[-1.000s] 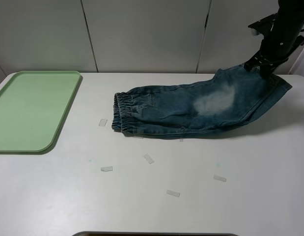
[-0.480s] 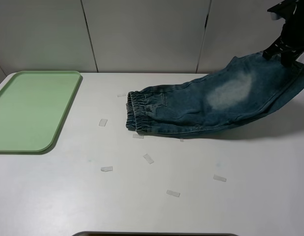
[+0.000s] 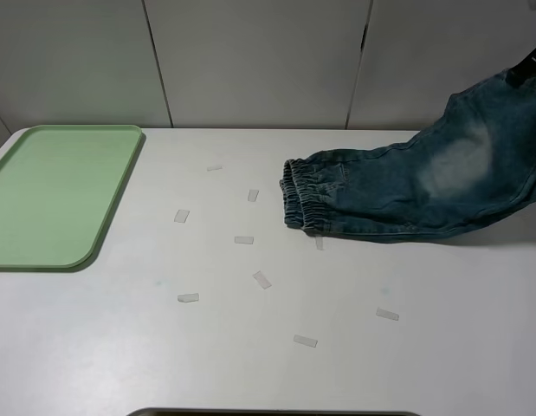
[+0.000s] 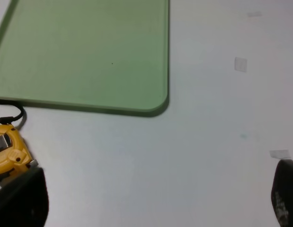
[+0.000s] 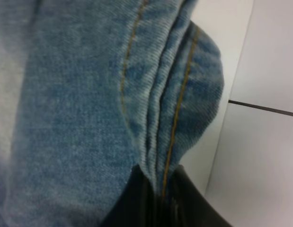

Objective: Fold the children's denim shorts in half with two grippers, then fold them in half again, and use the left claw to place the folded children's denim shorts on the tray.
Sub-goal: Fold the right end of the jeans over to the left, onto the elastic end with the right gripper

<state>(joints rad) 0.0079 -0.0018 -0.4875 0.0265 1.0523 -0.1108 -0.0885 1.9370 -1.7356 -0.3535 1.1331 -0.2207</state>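
Note:
The children's denim shorts [image 3: 423, 186] lie on the right of the white table, with the elastic waistband [image 3: 300, 195] pointing left and a pale faded patch on top. Their far right end is lifted off the table. My right gripper [image 3: 534, 62] barely shows at the right edge of the high view. In the right wrist view it [image 5: 158, 201] is shut on a seamed denim edge [image 5: 170, 118]. My left gripper [image 4: 151, 203] is open and empty, its fingertips [image 4: 18, 201] wide apart over bare table near the corner of the pale-green tray [image 4: 89, 52]. The tray [image 3: 51, 195] is empty at the far left.
Several small bits of pale tape [image 3: 261, 279] are scattered over the middle of the table. A yellow tape measure [image 4: 9, 151] lies beside the tray near my left gripper. A grey panelled wall [image 3: 250, 61] stands behind the table.
My right gripper has pulled the shorts to the right and upward. The waistband slid right across the table, uncovering more tape bits, and the gripper has nearly left the high view.

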